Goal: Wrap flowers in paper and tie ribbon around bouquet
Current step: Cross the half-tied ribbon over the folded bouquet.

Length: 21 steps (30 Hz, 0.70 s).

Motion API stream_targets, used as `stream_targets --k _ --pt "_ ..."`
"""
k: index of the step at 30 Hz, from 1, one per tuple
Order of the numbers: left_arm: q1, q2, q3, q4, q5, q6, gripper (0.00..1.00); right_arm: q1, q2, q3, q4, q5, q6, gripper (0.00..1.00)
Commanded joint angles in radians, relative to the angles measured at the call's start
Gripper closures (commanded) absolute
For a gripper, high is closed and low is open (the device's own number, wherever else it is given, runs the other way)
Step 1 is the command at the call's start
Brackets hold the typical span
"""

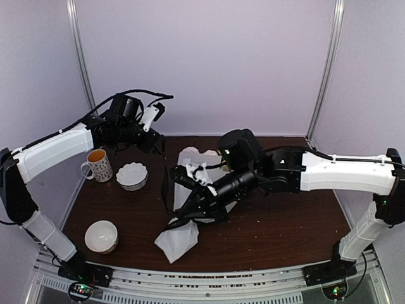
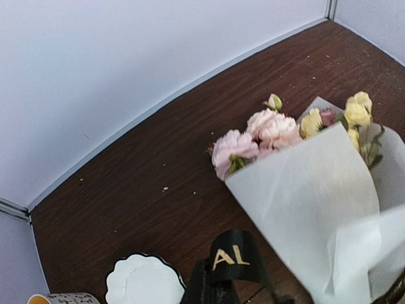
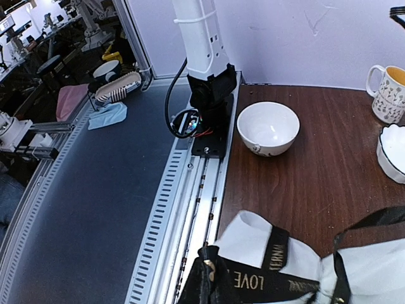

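Note:
The bouquet (image 1: 178, 239) lies on the table as a white paper (image 2: 316, 209) cone, narrow end toward the near edge. Pink and yellow flowers (image 2: 266, 130) show at its wide end in the left wrist view; from above my right arm covers them. The black ribbon (image 3: 297, 282) with pale lettering crosses the narrow part of the cone. My right gripper (image 1: 185, 218) (image 3: 218, 282) is shut on the ribbon there. A strand of the ribbon (image 1: 167, 189) runs up toward my left gripper (image 1: 155, 140) (image 2: 212, 286), which is shut on a lettered ribbon loop (image 2: 239, 256) beside the cone.
A mug (image 1: 97, 163) with an orange inside and a scalloped white bowl (image 1: 132, 175) stand at the left, near my left arm. A plain white bowl (image 1: 101, 235) sits at the near left, by the table's metal front rail (image 3: 196, 209).

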Motion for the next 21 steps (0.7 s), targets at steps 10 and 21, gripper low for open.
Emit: stream_targets --k 10,21 --pt "-0.056 -0.200 -0.114 0.181 0.297 0.025 1.00 -0.235 0.195 0.015 0.079 0.164 0.304 1.00" --pt "-0.312 -0.426 -0.170 0.163 0.441 0.147 1.00 -0.289 0.237 0.050 0.063 0.263 0.365 1.00"
